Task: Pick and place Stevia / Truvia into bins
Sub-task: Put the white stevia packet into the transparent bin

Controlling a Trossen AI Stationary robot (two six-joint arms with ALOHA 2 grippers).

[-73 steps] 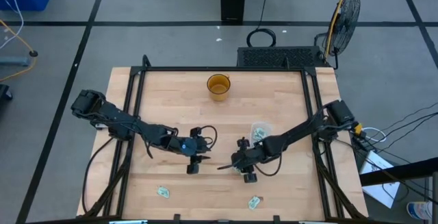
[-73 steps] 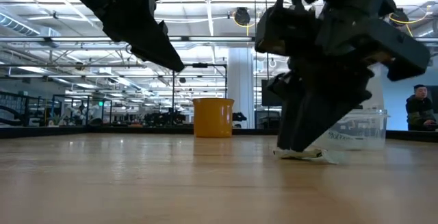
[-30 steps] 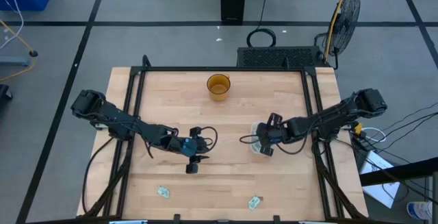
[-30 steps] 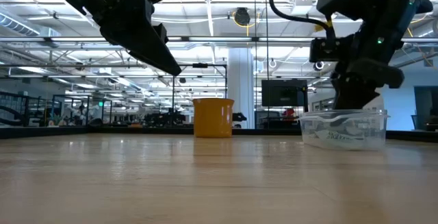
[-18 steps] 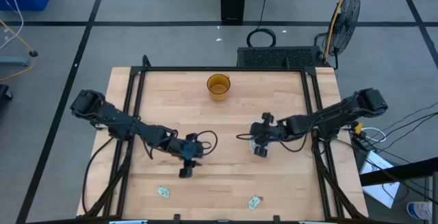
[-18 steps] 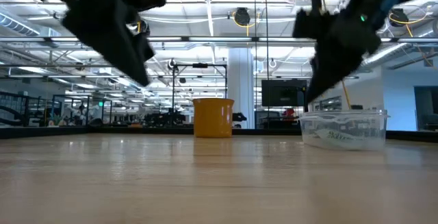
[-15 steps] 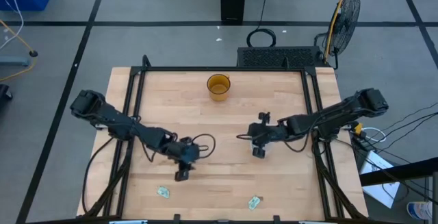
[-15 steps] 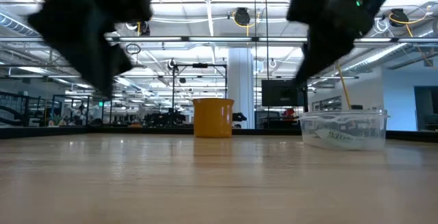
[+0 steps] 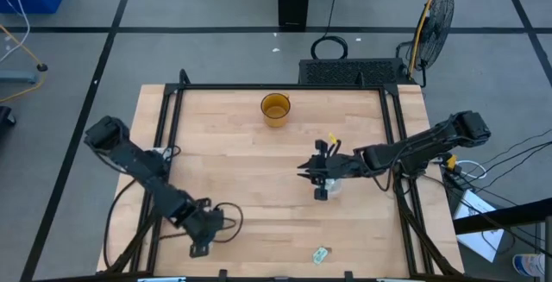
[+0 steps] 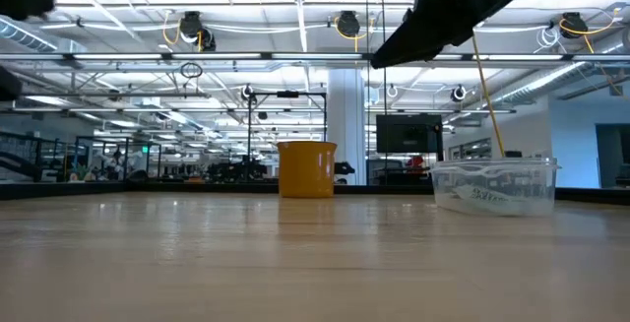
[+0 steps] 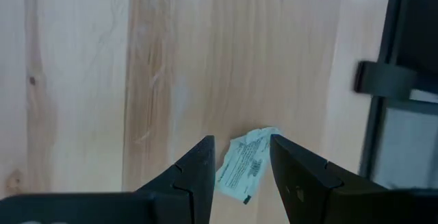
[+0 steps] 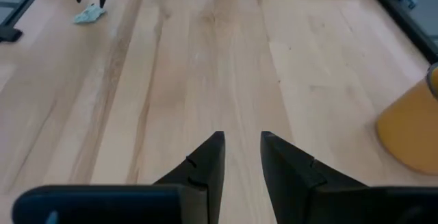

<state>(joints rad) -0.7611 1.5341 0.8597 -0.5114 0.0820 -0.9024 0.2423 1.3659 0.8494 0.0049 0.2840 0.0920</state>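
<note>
Sachet (image 11: 245, 165) picking is underway at the table's near left corner: the left gripper (image 11: 241, 161) is hanging over a green-and-white Stevia packet, its fingers parted on either side of it, apparently lined up so they can close on it, not yet gripping. Another packet (image 9: 321, 253) is lying near the front edge. The right gripper (image 12: 241, 154) is hovering empty, fingers apart, seemingly just beside the clear bin (image 10: 495, 186), which probably already holds some sachets.

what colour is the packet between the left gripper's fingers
White with pale green print: the sachet lies on the table between the open left gripper fingers, clearest in the left wrist view.
</note>
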